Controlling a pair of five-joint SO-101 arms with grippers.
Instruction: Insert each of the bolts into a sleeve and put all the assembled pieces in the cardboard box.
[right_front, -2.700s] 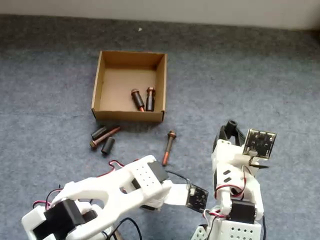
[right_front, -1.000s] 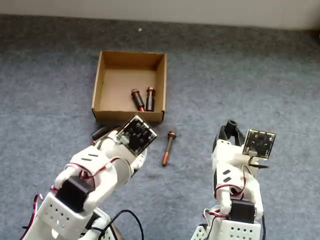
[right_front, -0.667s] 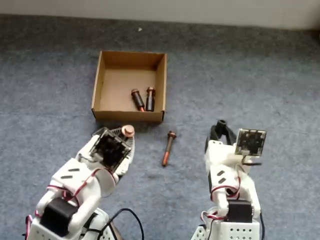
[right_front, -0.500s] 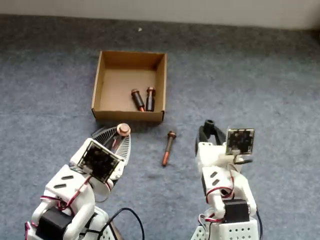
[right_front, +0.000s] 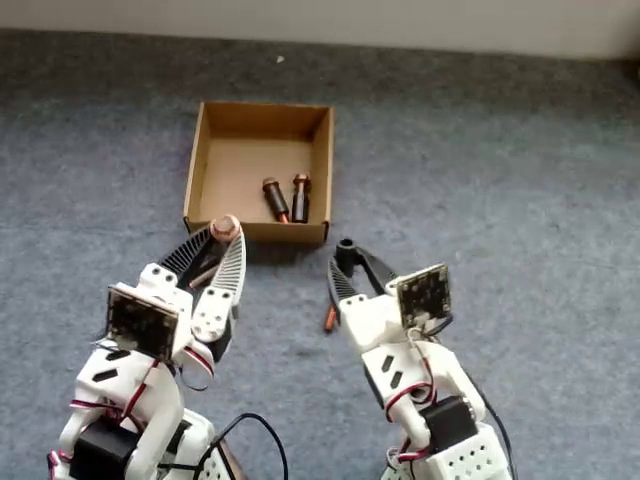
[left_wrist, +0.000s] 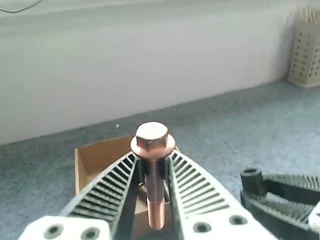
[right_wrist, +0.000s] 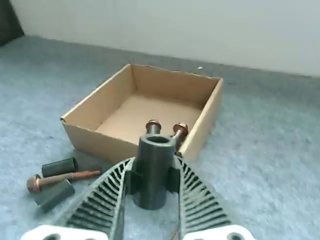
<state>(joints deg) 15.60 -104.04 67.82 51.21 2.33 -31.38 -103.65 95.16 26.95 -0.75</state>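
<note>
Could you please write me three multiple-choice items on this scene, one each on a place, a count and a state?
1. Where do the two assembled pieces lie? A in the cardboard box; B beyond its far wall; C in a gripper.
2. How many loose sleeves lie on the carpet beside the box? A none; B two; C four.
3. What is the left gripper's state? A open; B shut on a sleeve; C shut on a bolt.
Key: 1 A, both rest on the box floor; 2 B, two lie near its front corner; 3 C, it clamps a bolt below the head.
</note>
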